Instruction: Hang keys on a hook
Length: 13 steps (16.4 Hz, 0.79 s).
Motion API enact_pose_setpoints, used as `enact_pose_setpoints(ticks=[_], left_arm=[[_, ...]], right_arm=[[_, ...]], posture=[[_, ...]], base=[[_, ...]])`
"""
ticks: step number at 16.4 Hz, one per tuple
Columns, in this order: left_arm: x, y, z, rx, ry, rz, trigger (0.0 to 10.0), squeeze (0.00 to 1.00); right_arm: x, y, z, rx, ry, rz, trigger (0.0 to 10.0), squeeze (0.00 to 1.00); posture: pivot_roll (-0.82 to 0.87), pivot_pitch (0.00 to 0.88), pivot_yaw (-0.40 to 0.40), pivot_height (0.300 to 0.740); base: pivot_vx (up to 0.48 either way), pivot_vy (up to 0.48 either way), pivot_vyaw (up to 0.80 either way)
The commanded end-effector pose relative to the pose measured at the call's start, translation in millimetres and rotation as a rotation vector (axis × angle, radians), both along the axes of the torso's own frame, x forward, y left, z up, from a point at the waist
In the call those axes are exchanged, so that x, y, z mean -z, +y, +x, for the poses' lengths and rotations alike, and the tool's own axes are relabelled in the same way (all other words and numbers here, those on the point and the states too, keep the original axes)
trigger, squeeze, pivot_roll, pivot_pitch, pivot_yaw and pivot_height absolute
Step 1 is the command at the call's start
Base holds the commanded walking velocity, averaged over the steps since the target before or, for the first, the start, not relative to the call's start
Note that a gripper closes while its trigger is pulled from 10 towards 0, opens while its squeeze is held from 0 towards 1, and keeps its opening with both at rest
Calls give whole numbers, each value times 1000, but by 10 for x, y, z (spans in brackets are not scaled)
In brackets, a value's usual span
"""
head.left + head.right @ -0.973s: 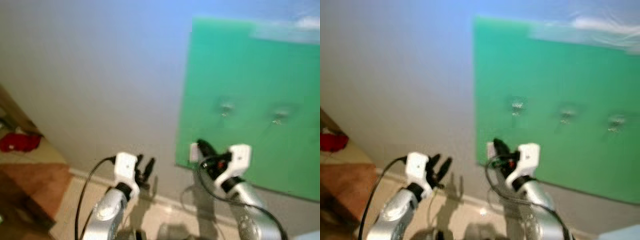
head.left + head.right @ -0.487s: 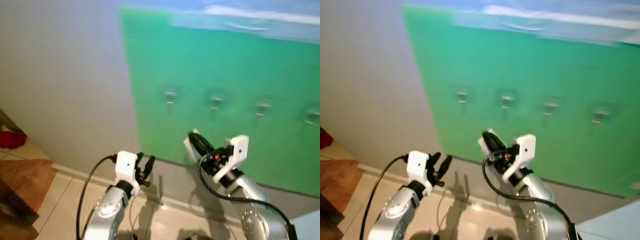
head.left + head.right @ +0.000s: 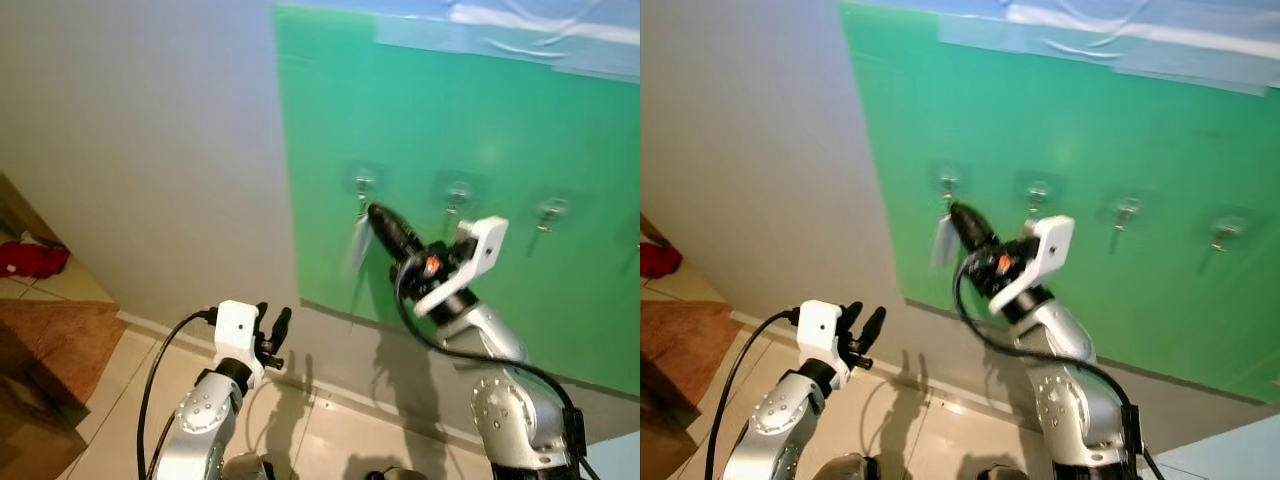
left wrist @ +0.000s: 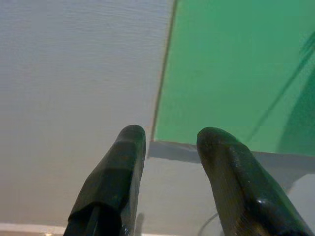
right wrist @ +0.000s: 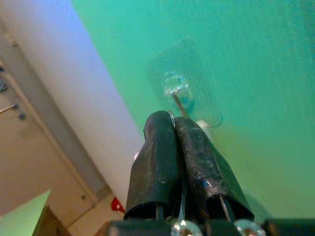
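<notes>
While raised to the smooth green board (image 3: 480,150), right gripper (image 3: 372,215) clamps jaws on pale keys (image 3: 358,243) beside a shiny hook (image 3: 363,187); left gripper (image 3: 272,324) low, jaws apart.

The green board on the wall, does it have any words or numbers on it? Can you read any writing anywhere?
No words, numbers or signs can be read anywhere.
The green board is plain, with only the hooks and clear tape along its top edge stuck on it.
The pale tag hanging from the right gripper is too blurred to show any writing.
The white blocks on the wrists show no label.
</notes>
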<state>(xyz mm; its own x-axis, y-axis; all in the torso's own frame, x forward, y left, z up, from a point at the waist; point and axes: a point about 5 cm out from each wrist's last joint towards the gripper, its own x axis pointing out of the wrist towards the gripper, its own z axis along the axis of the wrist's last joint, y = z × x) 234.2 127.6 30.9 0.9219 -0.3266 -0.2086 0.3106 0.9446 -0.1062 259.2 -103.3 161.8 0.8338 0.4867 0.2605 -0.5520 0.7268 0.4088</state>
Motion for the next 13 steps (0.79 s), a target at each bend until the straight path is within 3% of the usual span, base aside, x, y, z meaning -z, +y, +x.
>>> enact_pose_setpoints(ticks=[1, 13], left_arm=[[11, -16, 1, 3, 2, 6, 10000, 0], [3, -8, -8, 2, -3, -1, 10000, 0]], right_arm=[[-80, 0, -13, -7, -17, 16, 10000, 0], [-65, 126, -92, -121, -4, 11, 10000, 0]], posture=[[20, 117, 14, 740], [32, 117, 4, 740]], base=[[0, 0, 0], [0, 0, 0]])
